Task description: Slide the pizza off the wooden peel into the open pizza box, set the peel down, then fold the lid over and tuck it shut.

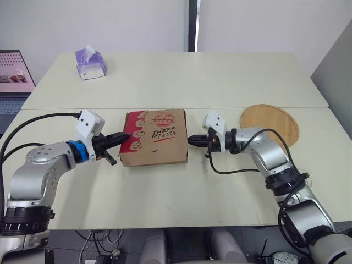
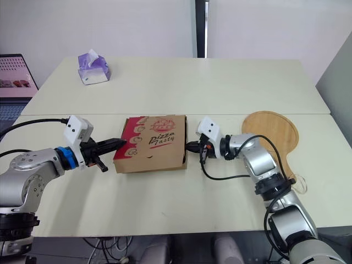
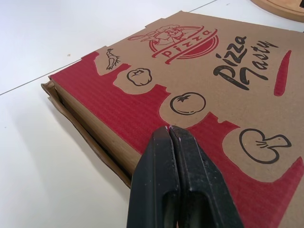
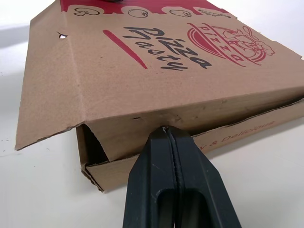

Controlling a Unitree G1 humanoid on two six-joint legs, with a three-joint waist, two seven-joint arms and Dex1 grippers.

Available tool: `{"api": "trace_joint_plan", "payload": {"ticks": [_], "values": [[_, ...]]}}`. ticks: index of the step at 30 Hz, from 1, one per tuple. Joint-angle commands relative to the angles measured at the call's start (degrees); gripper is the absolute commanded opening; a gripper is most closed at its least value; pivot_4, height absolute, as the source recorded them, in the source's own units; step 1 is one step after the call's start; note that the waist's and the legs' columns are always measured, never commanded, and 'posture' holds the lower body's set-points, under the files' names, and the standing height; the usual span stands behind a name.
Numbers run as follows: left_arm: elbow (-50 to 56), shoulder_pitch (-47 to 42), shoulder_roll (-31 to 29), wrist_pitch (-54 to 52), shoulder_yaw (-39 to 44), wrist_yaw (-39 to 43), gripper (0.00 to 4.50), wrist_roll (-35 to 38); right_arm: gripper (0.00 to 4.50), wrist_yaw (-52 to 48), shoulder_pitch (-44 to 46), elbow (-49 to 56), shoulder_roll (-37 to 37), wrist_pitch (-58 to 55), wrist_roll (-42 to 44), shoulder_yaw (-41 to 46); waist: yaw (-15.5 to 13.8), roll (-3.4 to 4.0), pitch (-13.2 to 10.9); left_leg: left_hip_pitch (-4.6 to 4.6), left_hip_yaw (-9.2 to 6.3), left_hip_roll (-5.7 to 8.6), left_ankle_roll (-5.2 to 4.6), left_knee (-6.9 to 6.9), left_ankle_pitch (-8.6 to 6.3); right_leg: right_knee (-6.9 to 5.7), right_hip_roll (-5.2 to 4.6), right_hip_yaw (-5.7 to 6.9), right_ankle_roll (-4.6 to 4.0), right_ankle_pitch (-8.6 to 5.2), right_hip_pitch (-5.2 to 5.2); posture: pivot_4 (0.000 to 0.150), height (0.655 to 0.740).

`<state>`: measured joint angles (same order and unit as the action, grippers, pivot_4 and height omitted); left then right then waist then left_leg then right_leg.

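Pizza box [image 1: 154,144]: brown corrugated card with red print, lid down, mid-table [image 1: 181,192] between both grippers.
Left gripper [image 1: 126,135]: fingers together, tip on the lid's red left edge.
Right gripper [image 1: 190,141]: fingers together, tip against the gaping right side flap.
Wooden peel [image 1: 269,122]: round, lying flat, right of the box, apart.
Tissue box [image 1: 90,63]: purple, far left.

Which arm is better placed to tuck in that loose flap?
Right. The right gripper, shut, meets the loose flap on the pizza box's right side; the left gripper sits at the opposite edge.
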<state>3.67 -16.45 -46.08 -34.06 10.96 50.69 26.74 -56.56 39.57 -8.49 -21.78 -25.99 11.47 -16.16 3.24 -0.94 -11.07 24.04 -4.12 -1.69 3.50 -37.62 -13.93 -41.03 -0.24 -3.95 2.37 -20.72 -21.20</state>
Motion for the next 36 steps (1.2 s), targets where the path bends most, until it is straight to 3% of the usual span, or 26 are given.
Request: {"api": "trace_joint_plan", "payload": {"ticks": [1,12,22,36], "values": [[-0.42,-0.28,0.13,1.15,-0.52,0.48,0.0,-0.63,0.6,0.15,0.62,1.14,-2.37,5.18,-1.47,2.21,-0.03,0.0,0.0,0.0,0.0,0.0,0.0,0.0,0.0,0.0,0.0,0.0,0.0,0.0,0.0,0.15,0.74],[-2.7,-1.37,-0.11,3.22,-1.63,1.88,0.0,-2.21,4.48,-8.6,0.24,8.62,-5.65,14.71,1.42,2.34,-0.04,0.0,0.0,0.0,0.0,-0.01,0.0,-0.04,0.0,0.0,0.02,0.01,0.0,0.0,0.03,0.15,0.74],[-2.22,-1.36,-0.08,3.29,-1.91,1.95,0.0,-2.45,4.48,-4.94,0.36,7.65,-2.28,16.12,-5.46,-3.95,-0.05,0.0,0.0,0.0,-0.02,-0.01,0.0,-0.1,0.0,-0.02,0.01,0.01,0.0,0.0,0.04,0.15,0.74],[-2.25,-1.17,0.03,3.71,-1.83,2.05,0.0,-2.57,4.48,-0.05,1.97,2.0,1.03,20.52,-10.12,-3.91,-0.02,0.0,0.0,-0.01,-0.02,0.0,0.0,-0.12,0.0,-0.04,0.01,0.01,0.0,0.0,0.04,0.15,0.74]]}}
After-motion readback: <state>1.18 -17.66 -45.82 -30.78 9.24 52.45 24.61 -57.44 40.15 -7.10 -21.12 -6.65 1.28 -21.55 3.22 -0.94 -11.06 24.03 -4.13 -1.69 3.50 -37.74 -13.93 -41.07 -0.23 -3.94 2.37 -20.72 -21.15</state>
